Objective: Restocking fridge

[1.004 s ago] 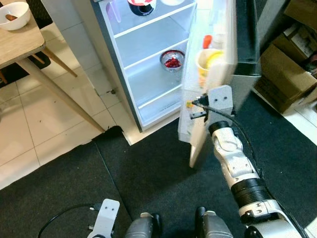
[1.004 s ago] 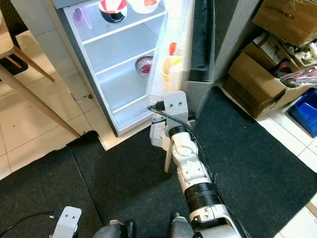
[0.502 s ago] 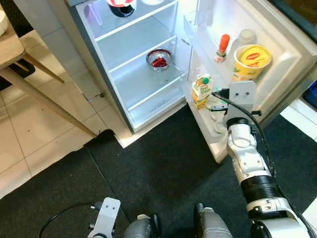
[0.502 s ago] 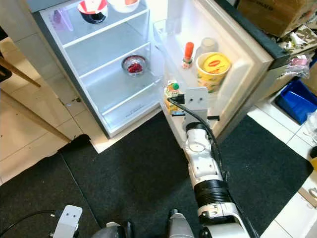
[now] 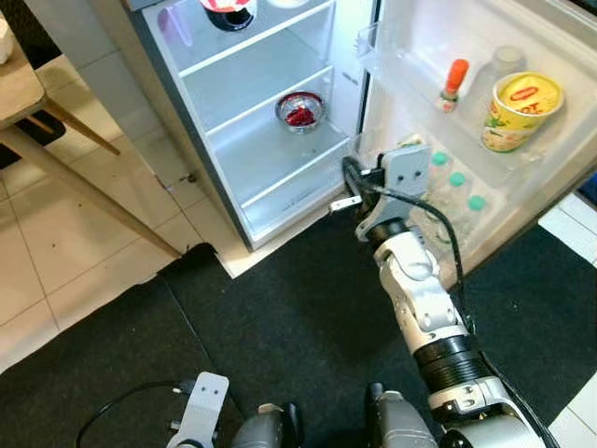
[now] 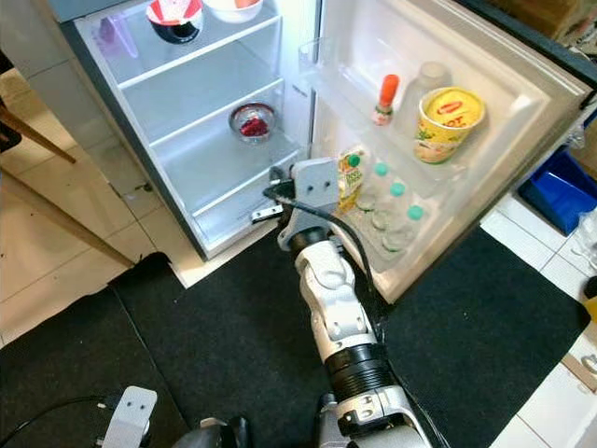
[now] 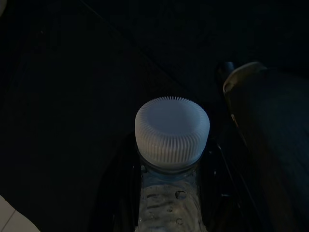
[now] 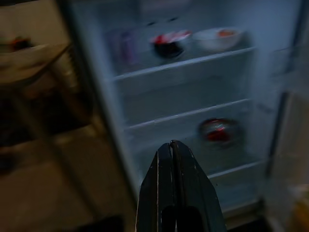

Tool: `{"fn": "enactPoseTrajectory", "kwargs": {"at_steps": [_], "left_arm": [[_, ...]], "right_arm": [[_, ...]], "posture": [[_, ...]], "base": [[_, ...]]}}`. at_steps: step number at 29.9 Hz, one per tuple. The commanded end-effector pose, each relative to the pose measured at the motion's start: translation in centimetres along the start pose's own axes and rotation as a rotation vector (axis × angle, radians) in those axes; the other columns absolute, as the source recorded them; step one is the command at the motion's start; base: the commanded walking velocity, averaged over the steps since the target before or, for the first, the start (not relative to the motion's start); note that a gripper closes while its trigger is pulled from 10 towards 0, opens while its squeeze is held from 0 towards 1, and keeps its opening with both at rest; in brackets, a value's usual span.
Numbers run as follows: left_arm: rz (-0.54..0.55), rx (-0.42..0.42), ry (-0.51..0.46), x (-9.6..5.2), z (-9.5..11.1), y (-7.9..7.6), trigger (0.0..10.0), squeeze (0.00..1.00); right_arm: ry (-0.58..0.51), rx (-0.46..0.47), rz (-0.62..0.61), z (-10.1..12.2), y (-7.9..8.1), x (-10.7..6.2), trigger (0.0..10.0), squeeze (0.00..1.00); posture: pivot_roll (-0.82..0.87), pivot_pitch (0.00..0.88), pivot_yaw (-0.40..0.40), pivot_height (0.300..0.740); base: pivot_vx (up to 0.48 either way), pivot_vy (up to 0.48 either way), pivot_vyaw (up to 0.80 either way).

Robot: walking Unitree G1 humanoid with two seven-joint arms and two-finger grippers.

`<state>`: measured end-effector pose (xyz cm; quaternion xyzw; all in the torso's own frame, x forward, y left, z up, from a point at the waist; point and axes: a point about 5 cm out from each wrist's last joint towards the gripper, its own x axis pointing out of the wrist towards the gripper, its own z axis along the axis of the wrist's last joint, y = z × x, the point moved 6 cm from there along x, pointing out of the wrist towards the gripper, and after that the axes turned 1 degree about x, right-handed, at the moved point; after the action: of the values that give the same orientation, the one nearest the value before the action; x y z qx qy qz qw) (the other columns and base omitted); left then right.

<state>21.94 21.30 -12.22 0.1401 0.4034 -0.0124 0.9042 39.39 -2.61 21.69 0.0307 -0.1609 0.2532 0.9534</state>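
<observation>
The fridge (image 5: 270,140) stands open with its door (image 5: 504,140) swung wide to the right. My right arm reaches out in front of the lower shelves, wrist (image 5: 403,175) near the door's hinge side. My right gripper (image 8: 171,147) is shut with nothing in it and points at the shelves. A glass bowl of red food (image 5: 299,110) sits on the lowest shelf. My left arm hangs low, and its gripper (image 7: 170,203) holds a clear water bottle (image 7: 171,133) with a white cap.
The door racks hold a yellow tub (image 5: 518,110), an orange-capped bottle (image 5: 451,84), several green-capped bottles (image 5: 450,191) and a juice carton (image 6: 352,177). Bowls (image 6: 173,14) sit on the top shelf. A wooden table (image 5: 56,140) stands left, a blue bin (image 6: 560,177) right. A black mat (image 5: 280,327) lies underfoot.
The fridge door has gone from partly open to wide open. My right arm moved from the door's edge leftward to the front of the shelves. The left arm stayed low.
</observation>
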Motion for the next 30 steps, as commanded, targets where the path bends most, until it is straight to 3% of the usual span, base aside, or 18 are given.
{"fn": "enactPoseTrajectory", "kwargs": {"at_steps": [1, 3, 5, 6, 7, 9, 10, 12, 13, 14, 15, 17, 19, 20, 22, 23, 26, 30], "left_arm": [[-0.025, -0.012, 0.068, -0.5, -2.1, -0.9, 10.0, 0.00], [-0.025, -0.012, 0.068, -0.5, -2.1, -0.9, 10.0, 0.00], [-0.031, -0.019, 0.070, -0.5, -2.1, -1.1, 10.0, 0.00], [-0.031, -0.019, 0.070, -0.5, -2.1, -1.1, 10.0, 0.00], [-0.030, -0.034, 0.060, -0.4, -1.7, -1.2, 10.0, 0.00], [-0.030, -0.034, 0.060, -0.4, -1.7, -1.2, 10.0, 0.00], [-0.028, -0.038, 0.057, -0.3, -1.6, -1.2, 10.0, 0.00], [-0.028, -0.038, 0.057, -0.3, -1.6, -1.2, 10.0, 0.00], [-0.021, -0.037, 0.053, -0.2, -1.3, -1.1, 10.0, 0.00], [-0.021, -0.037, 0.053, -0.2, -1.3, -1.1, 10.0, 0.00], [-0.021, 0.190, 0.058, -0.2, -1.4, -0.5, 10.0, 0.00], [-0.021, 0.190, 0.058, -0.2, -1.4, -0.5, 10.0, 0.00], [-0.021, 0.399, 0.062, -0.3, -1.7, 0.1, 10.0, 0.00], [-0.021, 0.399, 0.062, -0.3, -1.7, 0.1, 10.0, 0.00], [0.023, 0.426, 0.090, -0.4, -2.1, 1.5, 10.0, 0.00], [0.023, 0.426, 0.090, -0.4, -2.1, 1.5, 10.0, 0.00], [0.096, 0.443, 0.134, -0.5, -2.5, 3.8, 10.0, 0.00], [0.148, 0.461, 0.137, -0.6, -2.2, 4.9, 10.0, 0.00]], "right_arm": [[0.163, 0.009, 0.136, -4.6, 2.8, -1.6, 10.0, 0.00], [0.163, 0.009, 0.136, -4.6, 2.8, -1.6, 10.0, 0.00], [0.282, -0.004, 0.184, -8.1, 3.5, -3.4, 10.0, 0.00], [0.282, -0.004, 0.184, -8.1, 3.5, -3.4, 10.0, 0.00], [0.582, -0.068, 0.098, -15.5, 1.7, -8.1, 10.0, 0.00], [0.582, -0.068, 0.098, -15.5, 1.7, -8.1, 10.0, 0.00], [0.696, -0.115, 0.067, -17.8, 0.9, -10.4, 10.0, 0.00], [0.696, -0.115, 0.067, -17.8, 0.9, -10.4, 10.0, 0.00], [0.816, -0.106, 0.010, -20.2, -0.2, -13.6, 10.0, 0.00], [0.816, -0.106, 0.010, -20.2, -0.2, -13.6, 10.0, 0.00], [1.029, -0.133, -0.080, -23.5, -2.1, -21.1, 10.0, 0.00], [1.029, -0.133, -0.080, -23.5, -2.1, -21.1, 10.0, 0.00], [1.129, -0.158, -0.109, -24.6, -2.7, -25.2, 10.0, 0.00], [1.129, -0.158, -0.109, -24.6, -2.7, -25.2, 10.0, 0.00], [1.182, -0.149, -0.134, -25.1, -2.8, -28.0, 10.0, 0.00], [1.182, -0.149, -0.134, -25.1, -2.8, -28.0, 10.0, 0.00], [1.250, -0.176, -0.241, -25.4, -3.9, -31.4, 10.0, 0.00], [1.280, -0.170, -0.261, -25.6, -3.8, -32.8, 10.0, 0.00]], "posture": [[-0.11, 0.309, 0.051, 0.740], [-0.11, 0.309, 0.051, 0.740], [-0.12, 0.302, 0.047, 0.740], [-0.12, 0.302, 0.047, 0.740], [-0.11, 0.294, 0.039, 0.740], [-0.11, 0.294, 0.039, 0.740], [-0.11, 0.294, 0.039, 0.740], [-0.11, 0.294, 0.039, 0.740], [-0.11, 0.284, 0.034, 0.740], [-0.11, 0.284, 0.034, 0.740], [-0.09, 0.273, 0.026, 0.740], [-0.09, 0.273, 0.026, 0.740], [-0.09, 0.273, 0.026, 0.740], [-0.09, 0.273, 0.026, 0.740], [-0.10, 0.268, 0.024, 0.740], [-0.10, 0.268, 0.024, 0.740], [-0.09, 0.260, 0.022, 0.740], [-0.09, 0.250, 0.021, 0.740]], "base": [[0.000, 0.000, 0.00], [0.000, 0.000, 0.00], [0.000, 0.000, 0.00], [0.000, 0.000, 0.00], [0.000, 0.000, 0.00], [0.000, 0.000, 0.00], [0.000, 0.000, 0.00], [0.000, 0.000, 0.00], [0.000, 0.000, 0.00], [0.000, 0.000, 0.00], [0.000, 0.000, 0.00], [0.000, 0.000, 0.00], [0.000, 0.000, 0.00], [0.000, 0.000, 0.00], [0.000, 0.000, 0.00], [0.000, 0.000, 0.00], [0.000, 0.000, 0.00], [0.000, 0.000, 0.00]]}}
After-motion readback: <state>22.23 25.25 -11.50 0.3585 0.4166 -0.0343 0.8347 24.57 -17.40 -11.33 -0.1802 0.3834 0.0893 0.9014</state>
